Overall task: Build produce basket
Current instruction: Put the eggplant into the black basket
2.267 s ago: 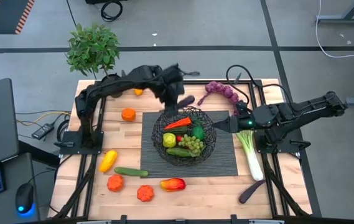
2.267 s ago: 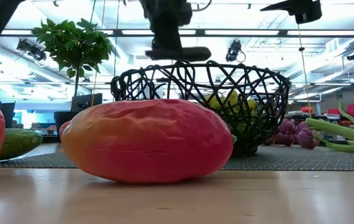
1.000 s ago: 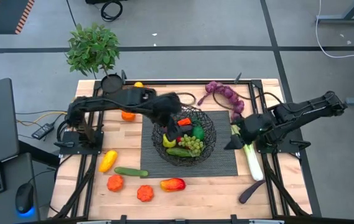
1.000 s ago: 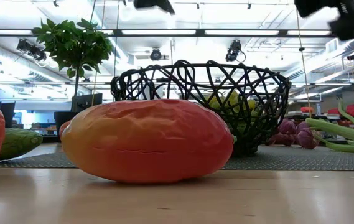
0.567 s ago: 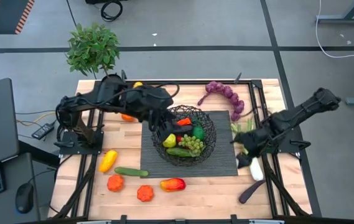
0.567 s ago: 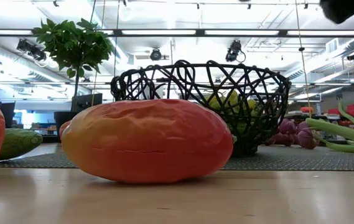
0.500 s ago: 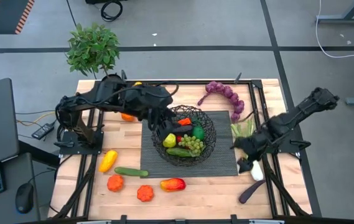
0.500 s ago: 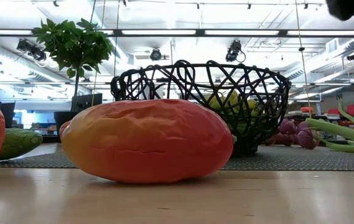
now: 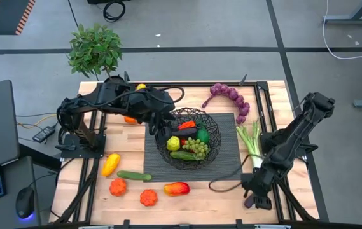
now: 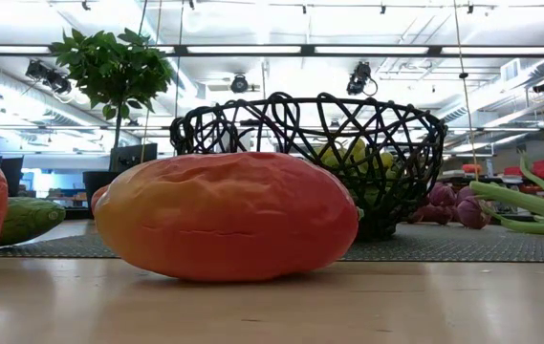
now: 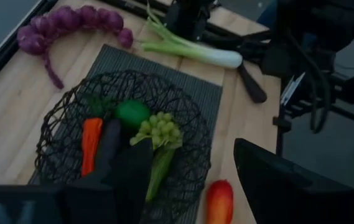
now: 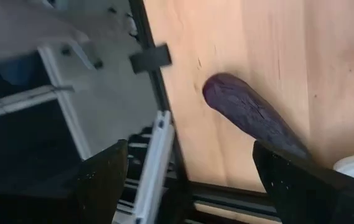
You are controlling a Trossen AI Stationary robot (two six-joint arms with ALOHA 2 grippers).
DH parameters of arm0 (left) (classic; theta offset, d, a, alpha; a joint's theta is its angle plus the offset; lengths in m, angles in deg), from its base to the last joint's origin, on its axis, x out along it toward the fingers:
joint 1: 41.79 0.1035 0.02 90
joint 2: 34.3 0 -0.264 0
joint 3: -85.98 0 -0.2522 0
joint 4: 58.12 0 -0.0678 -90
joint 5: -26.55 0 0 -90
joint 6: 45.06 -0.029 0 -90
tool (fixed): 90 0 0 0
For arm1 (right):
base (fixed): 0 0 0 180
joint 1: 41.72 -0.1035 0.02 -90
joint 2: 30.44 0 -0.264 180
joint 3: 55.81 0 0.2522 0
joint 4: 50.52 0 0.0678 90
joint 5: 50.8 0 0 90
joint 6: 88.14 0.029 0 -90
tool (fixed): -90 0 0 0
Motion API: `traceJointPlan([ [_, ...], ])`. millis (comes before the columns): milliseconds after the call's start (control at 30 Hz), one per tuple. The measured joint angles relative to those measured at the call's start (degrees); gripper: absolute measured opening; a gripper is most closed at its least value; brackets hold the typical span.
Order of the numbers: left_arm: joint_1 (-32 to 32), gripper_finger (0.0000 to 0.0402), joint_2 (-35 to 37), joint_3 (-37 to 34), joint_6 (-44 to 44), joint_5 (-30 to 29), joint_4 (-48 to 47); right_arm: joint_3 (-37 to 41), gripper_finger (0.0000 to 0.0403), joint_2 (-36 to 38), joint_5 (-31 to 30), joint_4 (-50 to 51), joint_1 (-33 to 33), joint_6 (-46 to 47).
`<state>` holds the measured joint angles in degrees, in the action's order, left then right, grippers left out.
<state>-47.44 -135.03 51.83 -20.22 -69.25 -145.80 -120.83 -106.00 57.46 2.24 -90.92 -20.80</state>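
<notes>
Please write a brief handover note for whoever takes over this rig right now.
Left tool: open, empty, at the basket's left rim.
Right tool: open, above the aubergine at the table's front right.
Done: chili, green grapes, cucumber, lemon and a dark aubergine are in the basket.
Left: purple grapes, leek, mango, two tomatoes, yellow pepper, second cucumber, second aubergine, orange and a yellow fruit by the left arm.

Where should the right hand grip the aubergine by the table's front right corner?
Probably mid-body, from straight above. The aubergine lies flat on bare wood, long and slim, so the open right hand should close across its narrow width, not along its length. The table frame beside it leaves little side access.
</notes>
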Motion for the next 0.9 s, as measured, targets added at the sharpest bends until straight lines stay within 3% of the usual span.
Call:
traceJointPlan([
  [300, -3.49, 0.0231, 0.0, 0.0, 1.98, 0.07, -0.19, 0.0, 0.0348, -9.84, -0.63, -1.53, -3.73, -13.12],
  [667, -6.56, 0.0231, -0.5, -0.04, 14.49, -1.06, 1.34, 0.03, 0.0348, -16.85, -9.52, -0.9, -6.03, -24.31],
  [900, -8.62, 0.0231, -0.48, -0.04, 18.23, -6.63, 1.32, 0.07, 0.0348, -20.14, -10.92, -1.24, -8.17, -25.44],
])
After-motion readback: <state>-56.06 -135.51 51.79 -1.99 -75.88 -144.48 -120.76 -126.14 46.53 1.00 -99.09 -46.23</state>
